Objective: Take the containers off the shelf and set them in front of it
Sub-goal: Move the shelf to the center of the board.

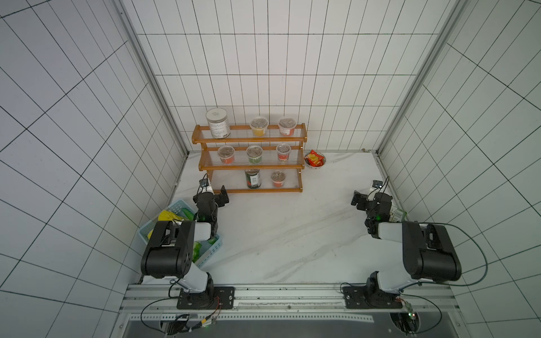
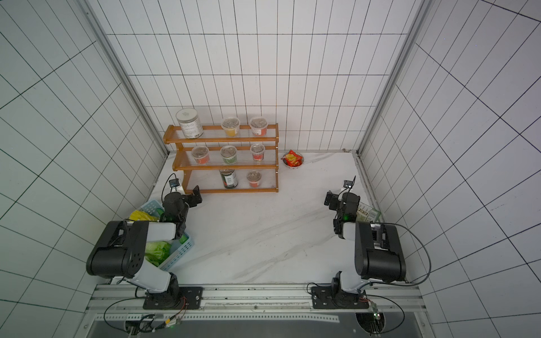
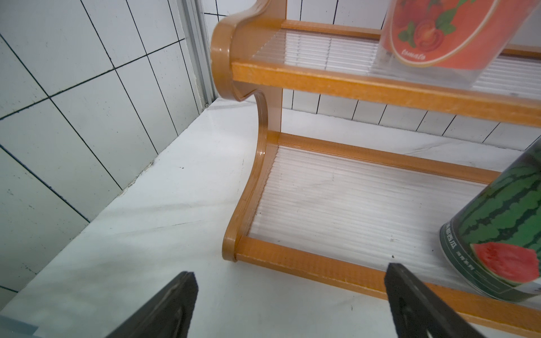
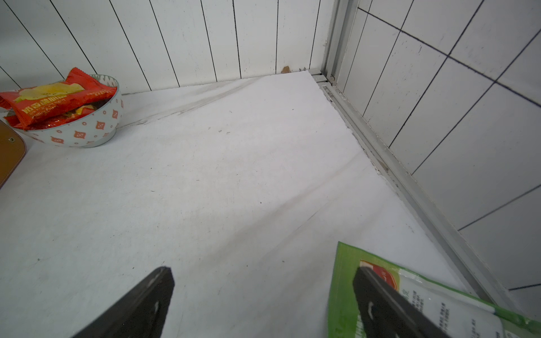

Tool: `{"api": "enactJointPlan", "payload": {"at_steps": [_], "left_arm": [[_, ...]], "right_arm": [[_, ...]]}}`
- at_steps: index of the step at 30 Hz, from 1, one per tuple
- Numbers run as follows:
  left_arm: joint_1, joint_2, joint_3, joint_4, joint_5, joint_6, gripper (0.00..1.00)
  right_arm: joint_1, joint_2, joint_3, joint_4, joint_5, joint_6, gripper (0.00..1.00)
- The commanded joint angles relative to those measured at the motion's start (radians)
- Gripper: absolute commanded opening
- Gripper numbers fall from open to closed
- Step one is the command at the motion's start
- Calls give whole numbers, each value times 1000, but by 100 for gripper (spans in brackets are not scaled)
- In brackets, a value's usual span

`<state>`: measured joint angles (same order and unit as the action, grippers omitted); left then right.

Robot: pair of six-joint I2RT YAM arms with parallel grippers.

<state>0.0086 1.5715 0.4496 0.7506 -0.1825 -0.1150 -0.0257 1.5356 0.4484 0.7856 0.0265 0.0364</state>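
The three-tier orange-brown wooden shelf (image 1: 251,137) with clear rod slats stood just ahead of the left gripper (image 1: 224,196), whose jaws were spread apart and empty. The right gripper (image 1: 357,200), likewise spread, hung well apart from it. The shelf held six small clear lidded cups (image 1: 259,126), one tall white-lidded clear jar (image 1: 218,123) and one green-red tin can (image 1: 253,178).

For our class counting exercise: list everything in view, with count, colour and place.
shelf: one, orange-brown, three tiers, at the back.
jar: one, clear, white lid, top tier.
cups: six, clear; top tier yellow, red; middle tier red, green, red; bottom tier red.
tin can: one, green-red, bottom tier.
bowl: one, patterned, red packets inside, beside shelf.
basket: one, light blue, vegetables, under left arm.
green packet: one, beside right arm.
left gripper: one, black, open, near shelf's corner.
right gripper: one, black, open, by green packet.
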Motion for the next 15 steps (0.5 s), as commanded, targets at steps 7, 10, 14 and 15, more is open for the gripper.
{"api": "enactJointPlan", "payload": {"at_steps": [7, 10, 14, 15], "left_arm": [[-22, -214, 210, -525, -24, -51, 98], [-31, -304, 241, -641, -9, -77, 98], [0, -399, 321, -817, 80, -109, 98], [31, -406, 345, -857, 135, -121, 98]], "right_arm": [[42, -230, 105, -344, -36, -22, 99], [84, -302, 141, -431, -96, 41, 99], [210, -344, 226, -551, -110, 74, 99], [242, -341, 255, -575, -124, 85, 99]]}}
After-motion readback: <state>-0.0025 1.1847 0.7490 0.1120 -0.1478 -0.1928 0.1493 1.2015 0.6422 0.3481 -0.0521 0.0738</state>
